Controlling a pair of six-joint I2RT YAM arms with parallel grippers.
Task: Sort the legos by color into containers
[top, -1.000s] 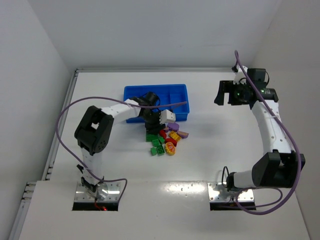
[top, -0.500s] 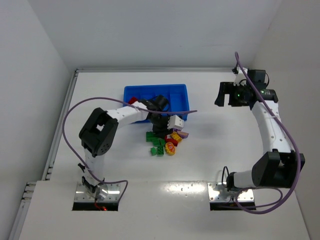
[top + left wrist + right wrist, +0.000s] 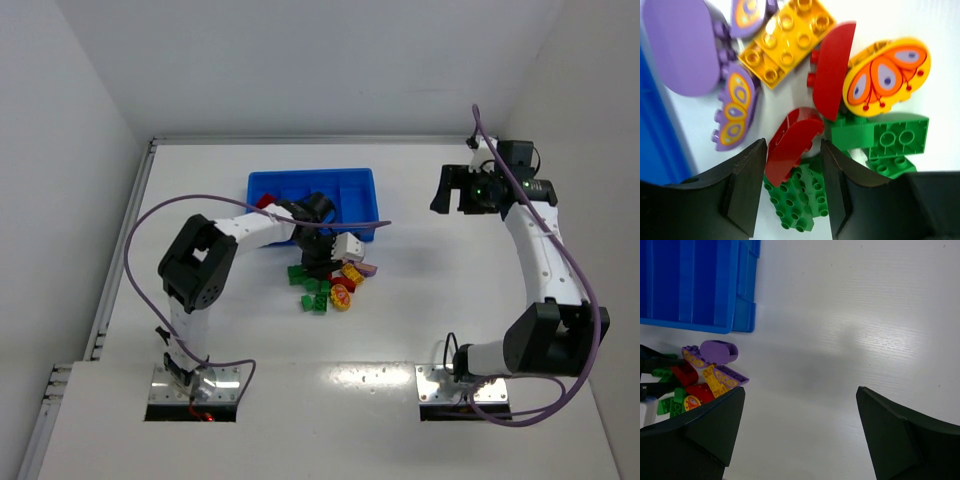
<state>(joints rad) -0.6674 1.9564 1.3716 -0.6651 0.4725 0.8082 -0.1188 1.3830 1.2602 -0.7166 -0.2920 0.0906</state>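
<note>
White tabletop (image 3: 430,300) between white walls (image 3: 300,60) carries a bright blue shallow plastic tray (image 3: 350,185), with a heap of small plastic toy bricks (image 3: 338,285) in red, green, yellow and purple just in front of it. Down in the heap, the left gripper (image 3: 791,150) is open around a red curved plastic brick (image 3: 790,145) lying atop green ones. Well to the right, the right gripper (image 3: 800,392) hangs spread wide, holding nothing.

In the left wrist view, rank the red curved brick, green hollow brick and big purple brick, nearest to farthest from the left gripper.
1. red curved brick, inside the left gripper
2. green hollow brick, right side
3. big purple brick, top left
</note>
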